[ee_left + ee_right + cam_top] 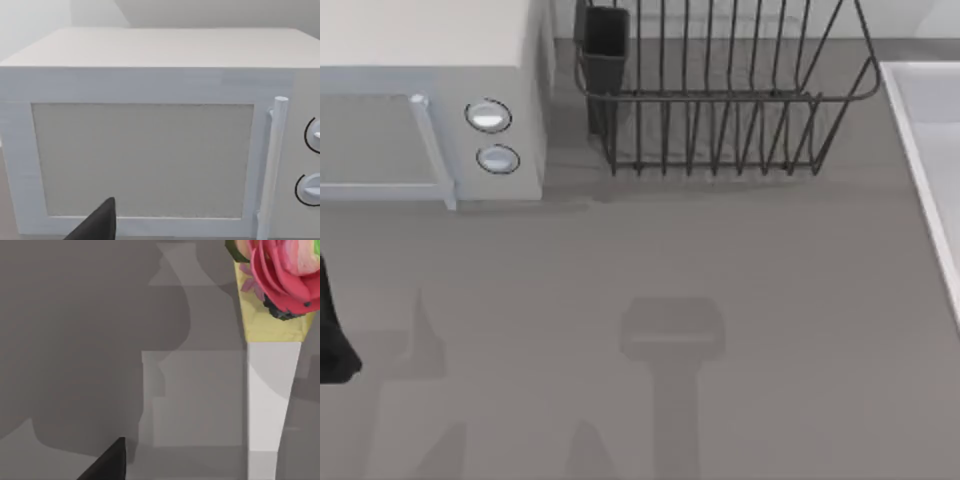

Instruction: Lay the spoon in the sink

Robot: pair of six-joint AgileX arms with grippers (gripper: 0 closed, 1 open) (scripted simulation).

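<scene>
The spoon [272, 390] shows close up in the right wrist view, with a red, petal-like rounded end, a yellowish part below it and a pale tapering handle, seen over the grey table. A dark piece of my right gripper [107, 465] pokes in at the frame's edge, apart from the spoon. The sink [918, 160] is a pale basin with a raised light rim at the table's right edge in the top view. A black part of my left arm [335, 340] sits at the far left edge, and a dark piece of my left gripper [97, 225] faces the microwave.
A white microwave [430, 90] with two round knobs stands at the back left, its door [145, 160] in front of my left wrist camera. A dark wire dish rack [720, 100] stands at the back centre. Arm shadows fall on the grey table [670, 340].
</scene>
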